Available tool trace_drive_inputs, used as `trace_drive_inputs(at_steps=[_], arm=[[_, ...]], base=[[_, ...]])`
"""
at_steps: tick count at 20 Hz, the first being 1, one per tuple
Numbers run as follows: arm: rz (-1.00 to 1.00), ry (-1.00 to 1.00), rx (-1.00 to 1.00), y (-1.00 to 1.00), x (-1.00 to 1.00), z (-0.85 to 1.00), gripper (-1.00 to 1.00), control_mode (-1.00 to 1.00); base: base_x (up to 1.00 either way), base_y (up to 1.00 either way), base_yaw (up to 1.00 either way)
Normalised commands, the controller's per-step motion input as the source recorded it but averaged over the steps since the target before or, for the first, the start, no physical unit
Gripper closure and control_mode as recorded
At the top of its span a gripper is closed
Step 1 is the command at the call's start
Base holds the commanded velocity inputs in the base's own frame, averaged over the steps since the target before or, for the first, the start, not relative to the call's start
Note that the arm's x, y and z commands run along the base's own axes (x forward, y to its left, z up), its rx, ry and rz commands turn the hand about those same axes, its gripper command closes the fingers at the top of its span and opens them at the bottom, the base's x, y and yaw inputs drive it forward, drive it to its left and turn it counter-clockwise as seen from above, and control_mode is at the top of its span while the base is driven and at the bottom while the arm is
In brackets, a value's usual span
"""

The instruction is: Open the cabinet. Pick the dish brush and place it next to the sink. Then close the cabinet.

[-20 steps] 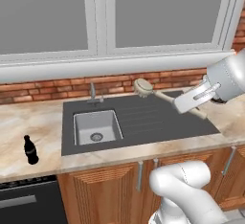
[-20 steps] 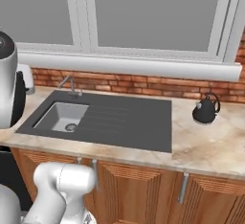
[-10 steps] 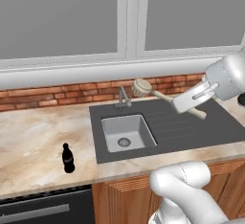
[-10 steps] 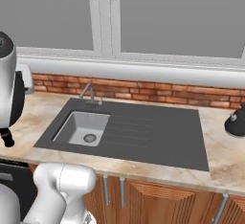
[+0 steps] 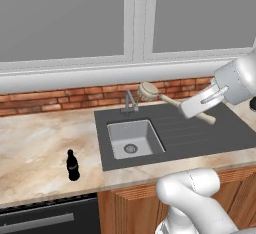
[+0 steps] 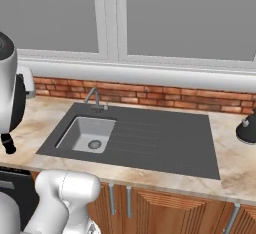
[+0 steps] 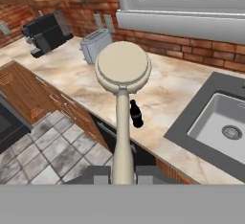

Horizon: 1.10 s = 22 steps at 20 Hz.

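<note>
My gripper (image 5: 196, 106) is shut on the handle of the dish brush (image 5: 148, 91), a pale beige stick with a round head. It holds the brush in the air above the dark sink (image 5: 172, 128), with the head near the faucet (image 5: 131, 101). Seen from the hand, the dish brush (image 7: 123, 67) stands up from between the fingers of the gripper (image 7: 123, 177), over the marble counter to the left of the sink (image 7: 191, 117). From the right base camera the sink (image 6: 150, 140) has nothing in it. The cabinet is in view.
A black bottle (image 5: 73, 165) stands on the counter left of the sink, also in the hand view (image 7: 136, 114). A dark kettle (image 6: 247, 130) sits at the far right. A toaster (image 7: 95, 46) and a coffee machine (image 7: 45, 34) stand further along the counter.
The whole scene has slid to the right in both base views, so the base has driven left. The brush stays held in the shut gripper.
</note>
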Motion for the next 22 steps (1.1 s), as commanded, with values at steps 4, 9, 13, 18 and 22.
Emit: trace_drive_inputs(at_steps=[4, 9, 13, 18, 22], arm=[[0.0, 0.0, 0.0, 0.0, 0.0, 0.0, 1.0, 1.0], [0.0, 0.0, 0.0, 0.0, 0.0, 0.0, 1.0, -1.0], [0.11, 0.02, 0.01, 0.0, 0.05, 0.0, 1.0, -1.0], [0.02, 0.35, -0.01, 0.09, 0.63, 0.01, 1.0, -1.0], [0.0, 0.41, -0.03, 0.08, 0.96, 0.15, 1.0, -1.0]], base=[[0.0, 0.0, 0.0], [0.0, 0.0, 0.0], [0.0, 0.0, 0.0], [0.0, 0.0, 0.0], [0.0, 0.0, 0.0]])
